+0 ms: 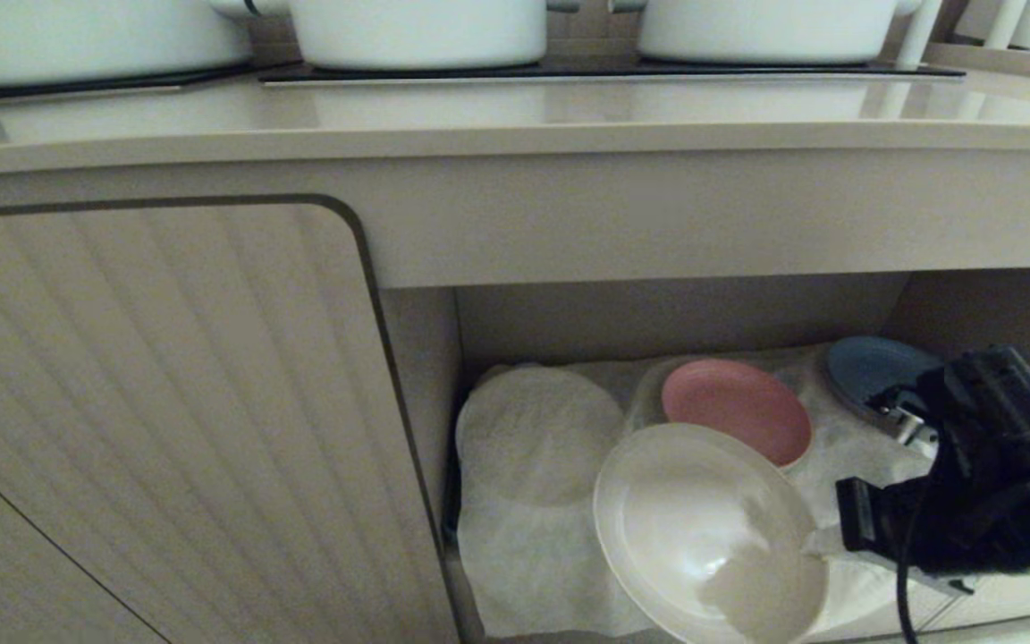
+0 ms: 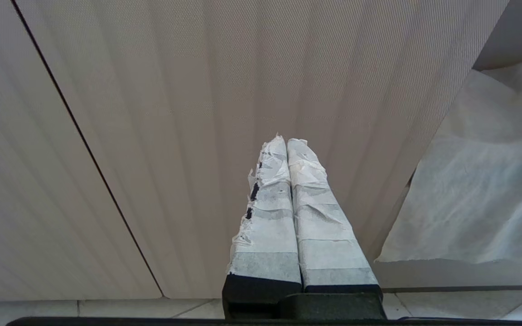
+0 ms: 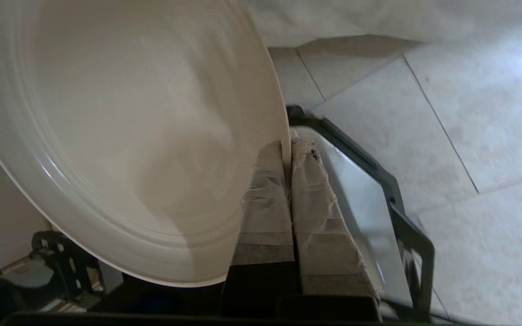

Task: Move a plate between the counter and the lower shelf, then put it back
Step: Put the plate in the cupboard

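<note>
My right hand point(image 3: 287, 149) was clamped on the rim of the plate point(image 1: 703, 528), which hung tilted before the lower shelf point(image 1: 524, 555), beneath the counter point(image 1: 515, 116). It seemed stiff, smooth and breakable, so the thin rim pinch looked slip-prone. My left hand point(image 2: 287, 144) was shut, empty.

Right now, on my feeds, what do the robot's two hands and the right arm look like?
Both hands have two long tapered fingers wrapped in whitish tape over black bases. The tape on the left hand is frayed and torn along one edge, showing black beneath. On the right hand it is creased, with a small dark speck near one tip. The right arm is black and boxy, with a black cable hanging down.
</note>
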Available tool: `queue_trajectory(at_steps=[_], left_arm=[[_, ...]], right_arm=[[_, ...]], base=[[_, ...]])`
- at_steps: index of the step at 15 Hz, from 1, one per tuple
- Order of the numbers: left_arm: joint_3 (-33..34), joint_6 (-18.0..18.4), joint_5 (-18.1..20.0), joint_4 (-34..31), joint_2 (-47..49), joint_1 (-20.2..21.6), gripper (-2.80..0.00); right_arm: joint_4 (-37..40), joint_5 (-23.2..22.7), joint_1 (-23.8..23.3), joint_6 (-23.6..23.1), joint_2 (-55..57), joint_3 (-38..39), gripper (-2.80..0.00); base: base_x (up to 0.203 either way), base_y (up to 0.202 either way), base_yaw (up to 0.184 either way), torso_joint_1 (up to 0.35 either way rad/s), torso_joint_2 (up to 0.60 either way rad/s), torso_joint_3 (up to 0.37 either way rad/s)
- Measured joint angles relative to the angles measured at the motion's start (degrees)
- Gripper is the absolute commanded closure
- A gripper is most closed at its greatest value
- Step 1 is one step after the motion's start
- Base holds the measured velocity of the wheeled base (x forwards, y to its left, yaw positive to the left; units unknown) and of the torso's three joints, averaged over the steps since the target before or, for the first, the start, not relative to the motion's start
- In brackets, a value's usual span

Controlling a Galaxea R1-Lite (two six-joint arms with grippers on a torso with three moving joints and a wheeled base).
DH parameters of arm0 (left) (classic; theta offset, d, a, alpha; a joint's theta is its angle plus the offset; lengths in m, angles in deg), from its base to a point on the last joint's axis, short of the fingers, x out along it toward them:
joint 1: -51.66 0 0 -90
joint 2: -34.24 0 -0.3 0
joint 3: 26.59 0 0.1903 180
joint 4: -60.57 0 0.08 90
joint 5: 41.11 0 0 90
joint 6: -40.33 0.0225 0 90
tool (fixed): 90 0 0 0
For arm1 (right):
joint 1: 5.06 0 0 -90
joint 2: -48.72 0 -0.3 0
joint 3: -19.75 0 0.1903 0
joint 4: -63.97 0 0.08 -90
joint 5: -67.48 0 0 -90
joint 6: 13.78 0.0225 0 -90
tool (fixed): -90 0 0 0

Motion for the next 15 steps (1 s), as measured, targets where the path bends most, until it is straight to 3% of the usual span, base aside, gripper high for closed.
queue_trajectory(at_steps=[4,15], left_arm=[[0.0,0.0,0.0,0.0,0.0,0.0,0.00],[0.0,0.0,0.0,0.0,0.0,0.0,0.00]], right_arm=[[-6.5,0.0,1.8,0.2,6.4,-0.9,0.00],[-9.0,0.1,4.6,3.8,20.9,-13.0,0.00]], base=[[0.000,0.000,0.000,0.000,0.00,0.000],[0.000,0.000,0.000,0.000,0.00,0.000]])
